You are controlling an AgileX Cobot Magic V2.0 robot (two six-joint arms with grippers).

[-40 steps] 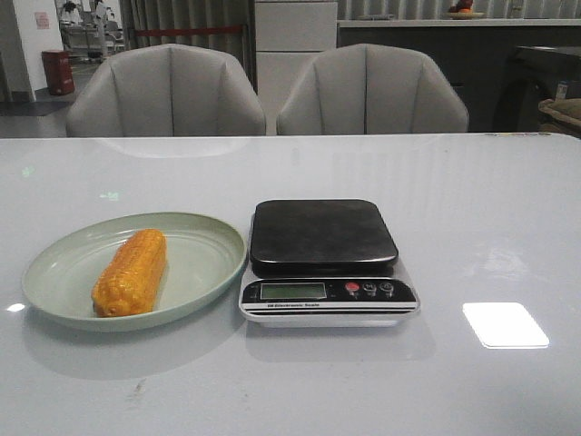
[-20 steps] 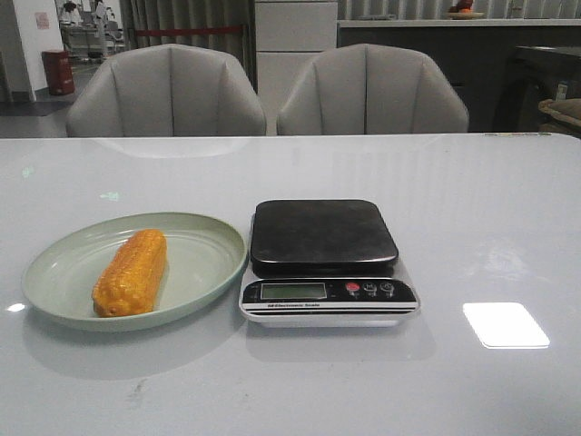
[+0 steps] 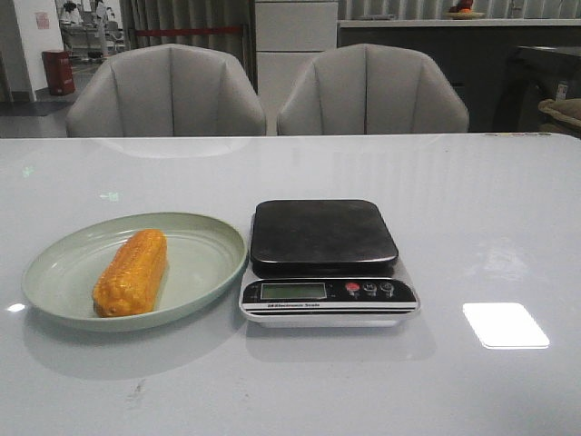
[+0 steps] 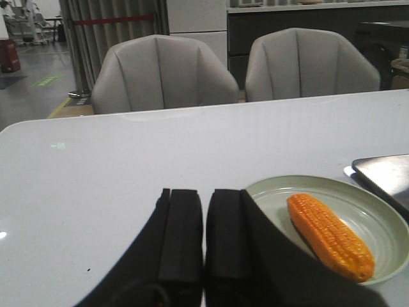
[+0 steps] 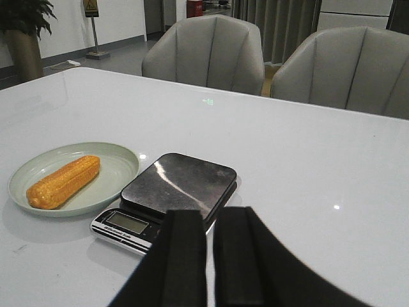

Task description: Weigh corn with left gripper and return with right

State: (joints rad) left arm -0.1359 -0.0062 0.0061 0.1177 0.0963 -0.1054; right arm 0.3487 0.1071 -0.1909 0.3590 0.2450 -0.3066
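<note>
Corn [image 3: 131,272] lies lengthwise on pale green plate [image 3: 204,272], just left of the kitchen scale [image 3: 325,262], whose dark platform is bare. Left gripper [image 4: 204,240] and right gripper [image 5: 209,256] both hang back from the table, fingers nearly together, holding nothing. Weighing not yet begun; next, left fingers must spread and descend across the cob.

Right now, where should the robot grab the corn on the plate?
Around the middle of the corn, coming straight down with the left gripper, its fingers across the cob's short width. The cob lies flat and lengthwise on the plate, with bare plate on both long sides for the fingers. The blunt ends would probably slip.
</note>
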